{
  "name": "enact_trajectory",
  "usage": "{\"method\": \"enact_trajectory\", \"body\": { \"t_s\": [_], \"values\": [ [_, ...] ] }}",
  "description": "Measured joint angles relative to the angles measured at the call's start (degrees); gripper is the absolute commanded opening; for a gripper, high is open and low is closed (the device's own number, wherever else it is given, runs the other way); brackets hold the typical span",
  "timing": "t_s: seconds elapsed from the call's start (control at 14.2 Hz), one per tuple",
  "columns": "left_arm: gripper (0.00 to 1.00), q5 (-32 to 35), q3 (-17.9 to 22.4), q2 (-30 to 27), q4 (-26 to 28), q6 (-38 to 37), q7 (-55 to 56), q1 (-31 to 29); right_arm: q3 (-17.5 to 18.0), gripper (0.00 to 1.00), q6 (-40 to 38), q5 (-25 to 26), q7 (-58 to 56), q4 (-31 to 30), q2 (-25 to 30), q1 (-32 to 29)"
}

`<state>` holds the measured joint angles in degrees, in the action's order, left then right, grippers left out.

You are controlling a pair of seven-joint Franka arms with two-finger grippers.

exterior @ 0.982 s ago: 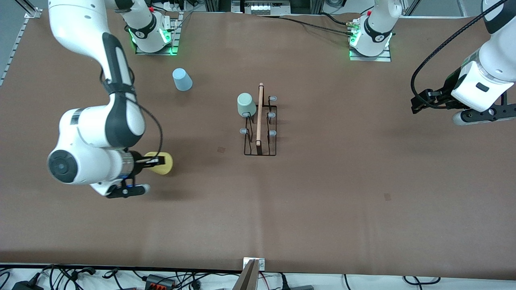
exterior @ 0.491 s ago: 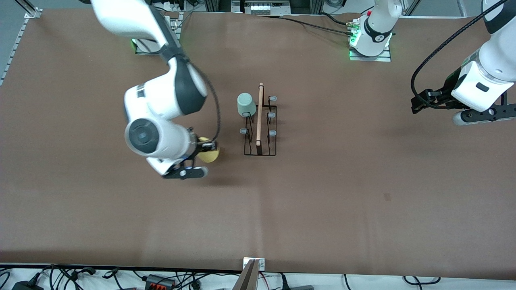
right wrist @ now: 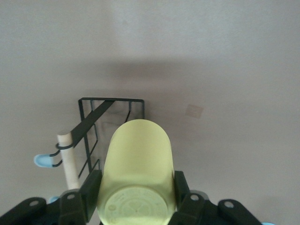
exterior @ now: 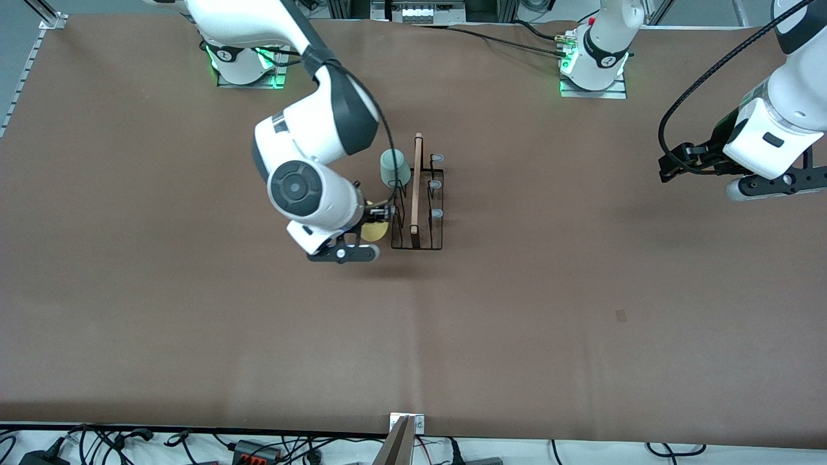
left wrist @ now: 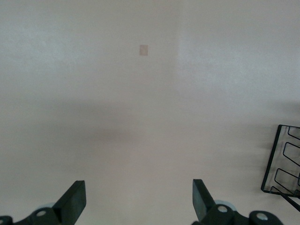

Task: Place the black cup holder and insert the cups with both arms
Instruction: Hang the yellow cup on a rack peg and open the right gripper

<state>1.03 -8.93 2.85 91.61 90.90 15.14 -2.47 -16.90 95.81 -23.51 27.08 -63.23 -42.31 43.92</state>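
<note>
The black cup holder (exterior: 417, 240) stands mid-table, its wooden rod (exterior: 417, 184) running along the top. A mint green cup (exterior: 395, 166) sits upside down on one of its prongs, on the side toward the right arm's end. My right gripper (exterior: 378, 219) is shut on a yellow cup (exterior: 373, 230), held just beside the holder on that same side. In the right wrist view the yellow cup (right wrist: 138, 164) fills the space between the fingers (right wrist: 91, 187), with the holder (right wrist: 112, 105) just past it. My left gripper (exterior: 665, 169) waits open and empty over the table at the left arm's end.
A small tape patch (exterior: 621, 315) lies on the brown table cover, nearer the front camera toward the left arm's end. Cables and plugs (exterior: 252, 447) run along the front edge. The left wrist view catches a corner of the holder (left wrist: 281, 164).
My right arm has swung from the right arm's end of the table toward the holder, carrying the yellow cup right up beside it. The left arm has not moved.
</note>
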Motion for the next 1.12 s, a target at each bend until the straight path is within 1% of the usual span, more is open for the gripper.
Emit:
{"method": "enact_trajectory", "body": {
  "t_s": [0.21,0.42,1.12],
  "values": [
    [1.0,0.0,0.0,0.0,0.0,0.0,0.0,0.0,1.7,0.31,2.0,0.0,1.3,0.0,-0.5,0.2],
    [1.0,0.0,0.0,0.0,0.0,0.0,0.0,0.0,2.5,0.31,2.6,0.0,1.6,0.0,-1.5,0.2],
    [1.0,0.0,0.0,0.0,0.0,0.0,0.0,0.0,2.7,0.31,2.7,0.0,1.6,-0.1,-4.5,1.2]
  ]
}}
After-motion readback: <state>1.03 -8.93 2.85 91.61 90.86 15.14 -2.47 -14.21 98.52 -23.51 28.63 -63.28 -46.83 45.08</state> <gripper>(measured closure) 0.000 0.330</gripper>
